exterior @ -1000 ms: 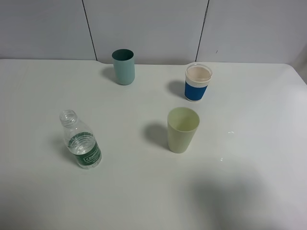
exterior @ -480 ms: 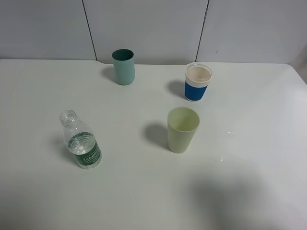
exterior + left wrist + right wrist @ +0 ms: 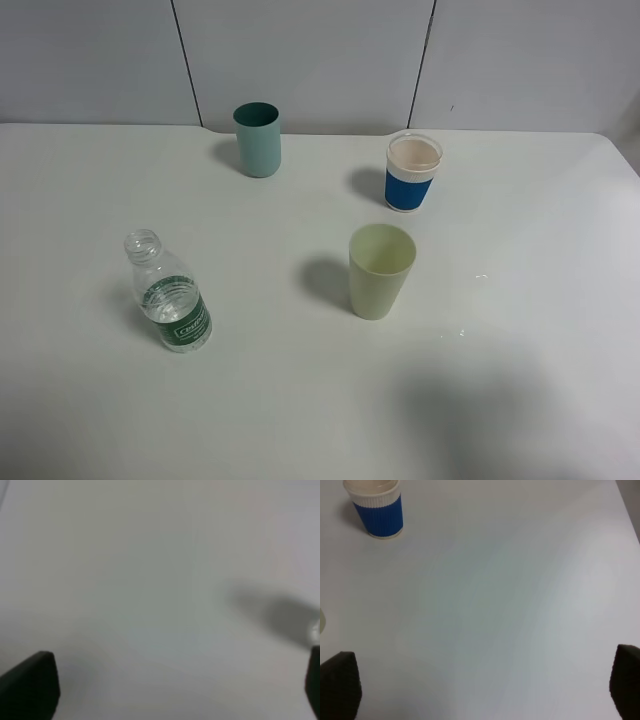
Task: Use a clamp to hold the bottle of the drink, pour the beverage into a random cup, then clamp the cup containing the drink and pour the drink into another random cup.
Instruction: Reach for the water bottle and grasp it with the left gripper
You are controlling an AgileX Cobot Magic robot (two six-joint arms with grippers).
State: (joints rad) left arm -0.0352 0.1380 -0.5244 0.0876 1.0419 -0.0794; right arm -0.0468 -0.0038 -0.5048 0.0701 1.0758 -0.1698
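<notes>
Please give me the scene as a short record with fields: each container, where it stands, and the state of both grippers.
bottle: upright, no cap, front left of the table
teal cup: upright, at the back, left of centre
white cup with blue band: upright, at the back, right of centre
yellow-green cup: upright, near the centre, no liquid visible inside
left gripper: open, holds nothing
right gripper: open, holds nothing
contact: no container touches another
pouring: not yet begun
</notes>
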